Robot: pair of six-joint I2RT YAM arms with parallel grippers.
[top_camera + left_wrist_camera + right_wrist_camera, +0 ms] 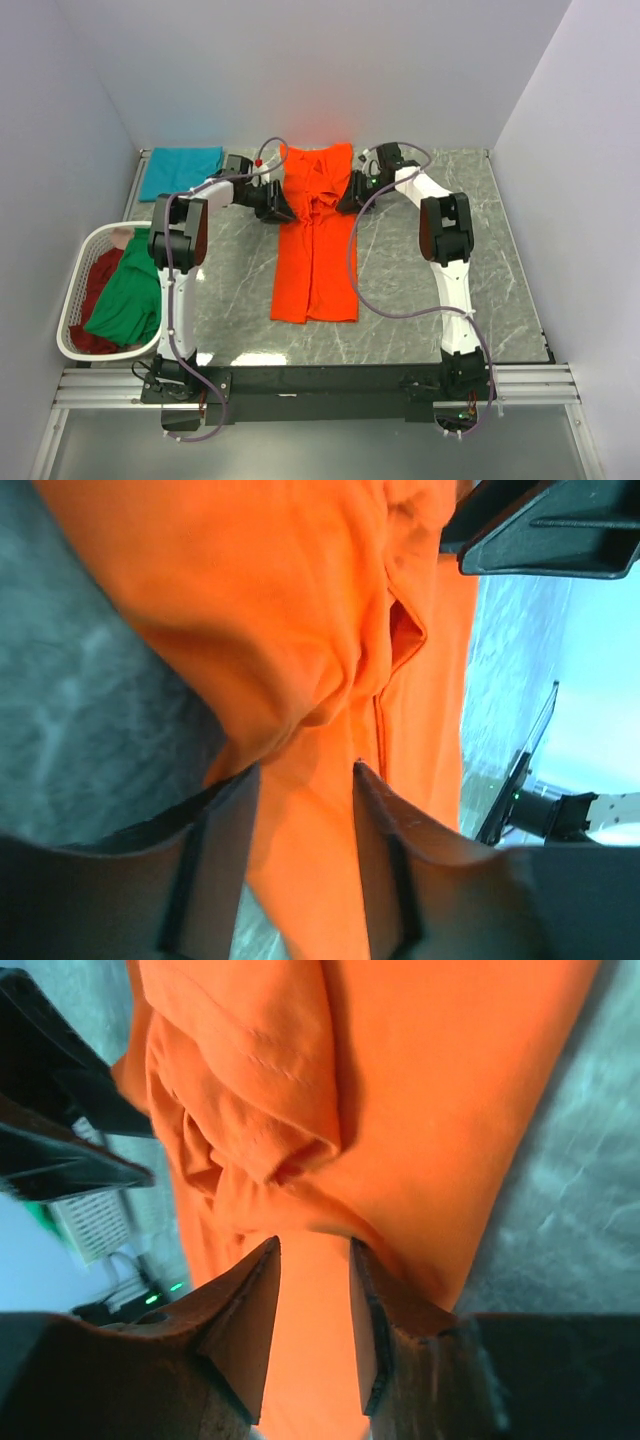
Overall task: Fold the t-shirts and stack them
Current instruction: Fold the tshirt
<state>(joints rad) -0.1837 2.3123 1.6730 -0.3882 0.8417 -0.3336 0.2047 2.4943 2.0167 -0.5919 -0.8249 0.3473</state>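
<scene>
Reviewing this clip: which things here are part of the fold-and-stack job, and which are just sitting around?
Part of the job: orange t-shirt, between left pincer and right pincer; teal t-shirt, folded, far left; green t-shirt and dark red shirt, both in the white laundry basket.
Just there: white laundry basket; marbled table.

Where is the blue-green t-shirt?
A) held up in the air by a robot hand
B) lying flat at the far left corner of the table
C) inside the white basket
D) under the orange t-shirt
B: the teal cloth t-shirt lies flat on the grey marbled table at its far left corner, apart from the white slatted plastic laundry basket.
</scene>
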